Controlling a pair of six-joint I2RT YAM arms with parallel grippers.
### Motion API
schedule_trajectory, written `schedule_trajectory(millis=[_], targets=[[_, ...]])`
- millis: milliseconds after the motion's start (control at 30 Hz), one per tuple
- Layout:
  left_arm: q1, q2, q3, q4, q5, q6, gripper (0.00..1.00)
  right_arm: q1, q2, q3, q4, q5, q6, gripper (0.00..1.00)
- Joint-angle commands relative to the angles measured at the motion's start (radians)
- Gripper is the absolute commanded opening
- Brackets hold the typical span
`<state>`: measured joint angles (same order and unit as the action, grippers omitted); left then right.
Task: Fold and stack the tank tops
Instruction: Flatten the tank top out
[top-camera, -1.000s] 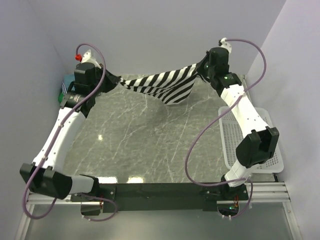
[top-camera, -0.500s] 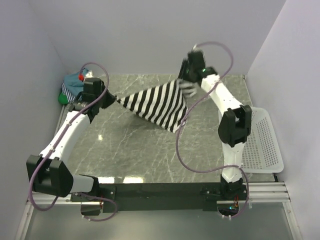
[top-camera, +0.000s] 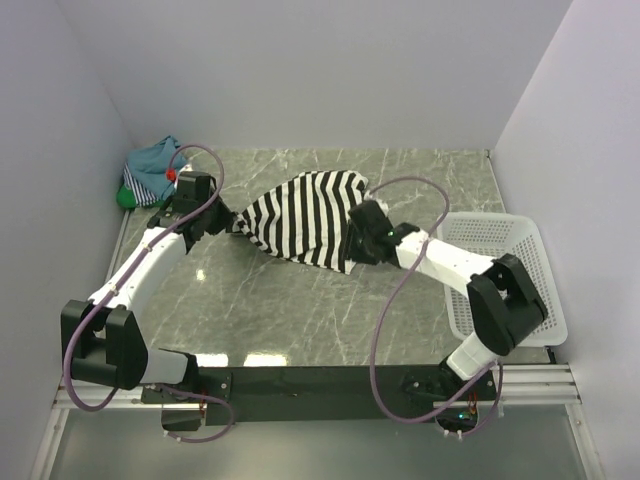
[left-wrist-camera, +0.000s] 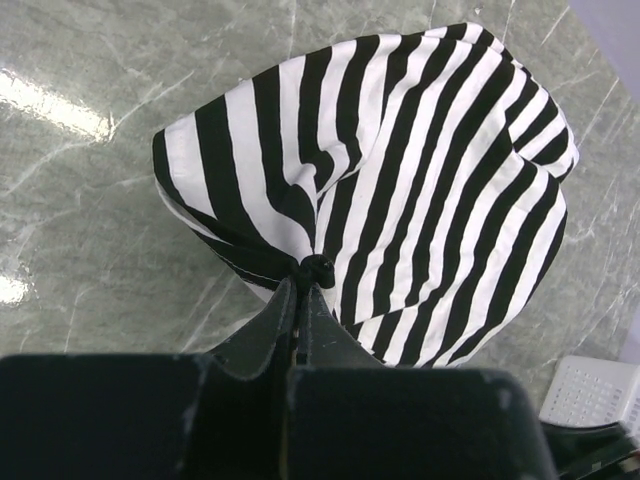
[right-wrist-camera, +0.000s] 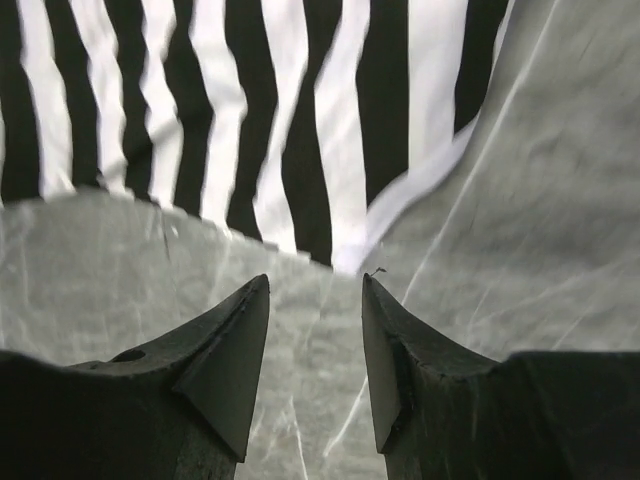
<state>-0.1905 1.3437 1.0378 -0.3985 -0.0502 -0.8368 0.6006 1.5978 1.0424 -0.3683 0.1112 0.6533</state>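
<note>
Striped tank top: long axis left-right, left hand pinching end.

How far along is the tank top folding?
Done: nothing folded or stacked yet. In hand: the striped tank top lies rumpled, pinched by the left gripper; the right gripper is open at its edge. Left: folding it, then the heaped tops in the far corner.

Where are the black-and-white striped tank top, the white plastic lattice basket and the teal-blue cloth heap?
black-and-white striped tank top (top-camera: 302, 217): top view, cloth's middle.
white plastic lattice basket (top-camera: 492, 232): top view, bare floor.
teal-blue cloth heap (top-camera: 150, 166): top view, upper fold.
</note>
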Motion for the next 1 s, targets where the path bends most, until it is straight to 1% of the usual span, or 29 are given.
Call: schedule_trajectory(millis=[0,100,267,467,667,733,767,800,833,867,933,967], targets=[[-0.001,-0.015,-0.005,0.047,-0.002,-0.016,0.01,0.042,-0.024,-0.087,0.118,0.007,0.094,0.49],[-0.001,-0.015,-0.013,0.044,-0.002,-0.012,0.01,0.085,0.016,-0.068,0.086,0.042,0.114,0.50],[-0.001,-0.029,-0.030,0.053,0.003,-0.008,0.01,0.085,0.051,-0.065,0.115,0.097,0.152,0.52],[0.002,-0.043,-0.033,0.044,-0.005,0.007,0.01,0.084,0.120,-0.019,0.072,0.186,0.175,0.52],[0.006,-0.052,-0.033,0.044,0.004,0.013,0.01,0.084,0.165,-0.018,0.063,0.202,0.187,0.51],[0.006,-0.055,-0.038,0.046,0.007,0.015,0.01,0.085,0.180,-0.015,0.063,0.209,0.184,0.39],[0.006,-0.058,-0.039,0.049,0.009,0.016,0.01,0.082,0.185,-0.012,0.065,0.211,0.183,0.32],[0.006,-0.058,-0.038,0.047,0.009,0.019,0.01,0.084,0.186,-0.005,0.062,0.223,0.180,0.15],[0.006,-0.058,-0.036,0.046,0.007,0.022,0.01,0.082,0.185,-0.002,0.045,0.228,0.180,0.05],[0.008,-0.060,-0.032,0.044,0.007,0.025,0.01,0.082,0.173,0.005,0.031,0.235,0.178,0.00],[0.008,-0.061,-0.022,0.044,0.016,0.036,0.01,0.080,0.145,0.034,-0.024,0.278,0.161,0.00],[0.008,-0.061,-0.006,0.041,0.019,0.042,0.01,0.073,0.101,0.048,-0.049,0.294,0.152,0.00]])
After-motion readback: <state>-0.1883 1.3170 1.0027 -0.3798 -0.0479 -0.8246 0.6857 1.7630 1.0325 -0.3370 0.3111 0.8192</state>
